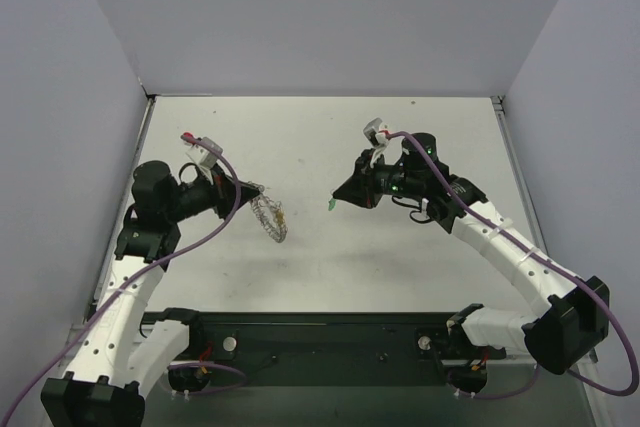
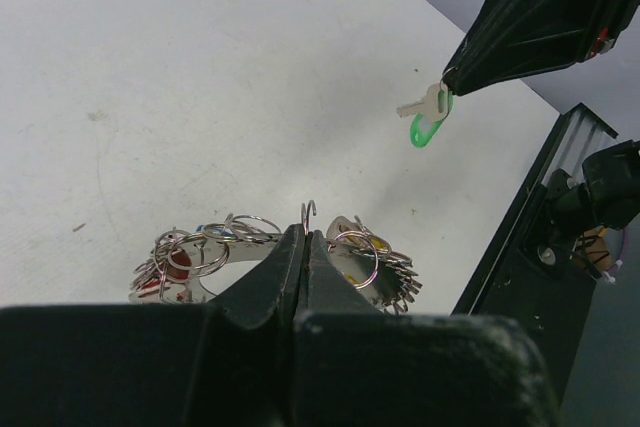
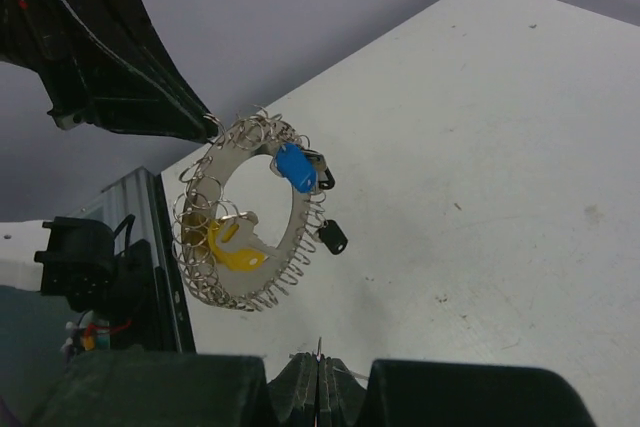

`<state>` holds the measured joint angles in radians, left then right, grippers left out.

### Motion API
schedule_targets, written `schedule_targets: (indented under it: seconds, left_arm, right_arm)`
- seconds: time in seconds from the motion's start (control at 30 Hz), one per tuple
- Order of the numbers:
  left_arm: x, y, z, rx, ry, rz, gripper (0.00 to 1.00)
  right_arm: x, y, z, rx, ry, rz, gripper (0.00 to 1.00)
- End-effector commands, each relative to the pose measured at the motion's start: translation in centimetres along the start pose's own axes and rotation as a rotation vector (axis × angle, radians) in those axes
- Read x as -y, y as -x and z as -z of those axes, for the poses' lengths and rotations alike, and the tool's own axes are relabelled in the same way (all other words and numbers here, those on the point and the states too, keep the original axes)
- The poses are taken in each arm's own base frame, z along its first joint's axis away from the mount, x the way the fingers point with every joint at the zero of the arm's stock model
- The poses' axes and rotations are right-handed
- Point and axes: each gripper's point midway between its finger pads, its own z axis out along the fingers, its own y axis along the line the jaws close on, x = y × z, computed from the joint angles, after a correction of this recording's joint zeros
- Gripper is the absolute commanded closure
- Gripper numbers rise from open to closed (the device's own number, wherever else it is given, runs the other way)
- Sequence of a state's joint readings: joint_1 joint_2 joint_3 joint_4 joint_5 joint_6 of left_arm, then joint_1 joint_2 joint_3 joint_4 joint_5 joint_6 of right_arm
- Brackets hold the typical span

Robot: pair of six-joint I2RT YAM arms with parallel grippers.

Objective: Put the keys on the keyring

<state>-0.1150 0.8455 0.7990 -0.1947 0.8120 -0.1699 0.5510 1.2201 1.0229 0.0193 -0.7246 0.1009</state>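
My left gripper is shut on the wire of the keyring and holds it above the table. In the left wrist view its jaws are pressed together on the ring. The right wrist view shows the ring carrying a blue key, a yellow key and a black key. My right gripper is shut on a green key, a short way right of the ring and apart from it. The green key hangs from its tips. A thin metal edge shows between the right jaws.
The white table is enclosed by grey walls at the back and on both sides. A black mounting rail runs along the near edge between the arm bases. Purple cables loop off both wrists.
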Motion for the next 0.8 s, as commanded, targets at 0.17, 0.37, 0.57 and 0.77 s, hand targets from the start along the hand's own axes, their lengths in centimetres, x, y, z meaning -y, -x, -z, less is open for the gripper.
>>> schedule_targets:
  seconds: [0.17,0.37,0.57,0.77]
  left_arm:
    - [5.0,2.7,-2.8,0.042,-0.116,-0.084,1.0]
    - [6.5,2.2,-5.5,-0.011,-0.145,-0.109,1.0]
    - [6.8,-0.6,-7.4,-0.112,-0.159,-0.138,1.0]
    - [7.2,-1.1,-7.4,-0.109,-0.137,-0.187,1.0]
  right_arm:
    - [-3.9,3.8,1.5,0.072,0.158,0.059,1.0]
    - [-4.6,3.7,1.8,0.076,0.187,0.074,1.0]
    - [-4.6,3.3,1.8,0.056,0.203,0.088,1.0]
    - [-5.1,2.2,1.2,-0.034,0.254,0.078,1.0]
